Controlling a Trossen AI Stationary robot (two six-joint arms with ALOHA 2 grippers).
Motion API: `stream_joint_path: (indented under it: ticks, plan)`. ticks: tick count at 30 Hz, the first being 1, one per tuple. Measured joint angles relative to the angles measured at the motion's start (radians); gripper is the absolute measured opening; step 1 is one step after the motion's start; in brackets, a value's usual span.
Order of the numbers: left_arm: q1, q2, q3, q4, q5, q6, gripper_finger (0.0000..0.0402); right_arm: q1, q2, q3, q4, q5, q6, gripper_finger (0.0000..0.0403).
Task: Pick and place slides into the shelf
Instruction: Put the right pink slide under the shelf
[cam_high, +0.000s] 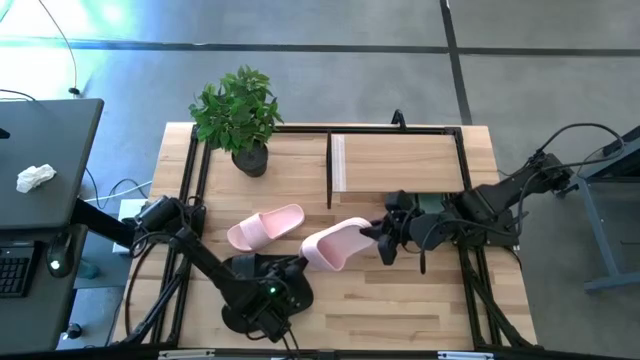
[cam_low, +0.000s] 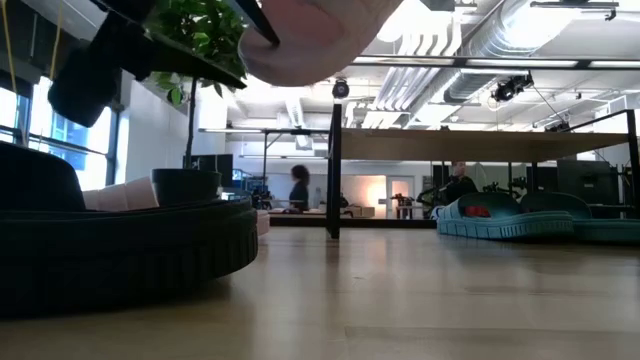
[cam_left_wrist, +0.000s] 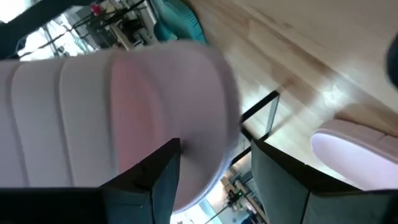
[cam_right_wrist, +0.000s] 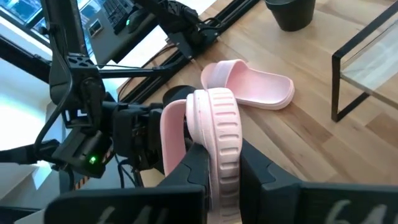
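Both arms meet over the middle of the worktop (cam_high: 420, 300), sharing one pale pink slide (cam_high: 338, 245) that is lifted off the wood. The right claw (cam_right_wrist: 219, 163) is clamped on the edge of its sole, the slide standing on edge between the fingers. The left claw (cam_left_wrist: 214, 165) has its fingers apart around the slide's other end. The second pink slide (cam_high: 266, 227) lies flat on the worktop just beside them, near the potted plant (cam_high: 240, 118). A pair of teal green slides (cam_low: 490, 216) sits under the shelf (cam_high: 400, 160), whose plank top is bare.
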Motion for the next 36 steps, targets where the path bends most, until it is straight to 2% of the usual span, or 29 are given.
stream_joint_path:
  ticks: [4, 8, 14, 23, 29, 36]
  plan:
    - [0.006, 0.000, 0.000, 0.048, -0.002, 0.000, 0.0177, -0.015, 0.000, 0.000, 0.000, -0.011, 0.017, 0.0015]
    - [0.013, 0.000, 0.000, 0.104, 0.057, 0.001, 0.0157, -0.022, 0.000, 0.000, 0.000, -0.019, 0.019, 0.0015]
    - [0.018, 0.000, 0.000, 0.167, 0.102, 0.061, 0.0103, -0.022, 0.000, 0.000, 0.000, -0.018, 0.025, 0.0015]
    - [0.024, 0.000, 0.000, 0.235, 0.113, 0.068, 0.0013, -0.022, 0.000, 0.000, -0.002, -0.010, 0.034, 0.0015]
    - [0.020, 0.000, 0.000, 0.268, 0.114, 0.063, 0.0018, -0.021, 0.000, 0.000, -0.019, 0.001, 0.034, 0.0021]
    - [-0.043, 0.001, 0.000, 0.275, 0.059, 0.043, 0.0009, -0.021, 0.000, 0.000, -0.118, 0.000, -0.045, 0.0079]
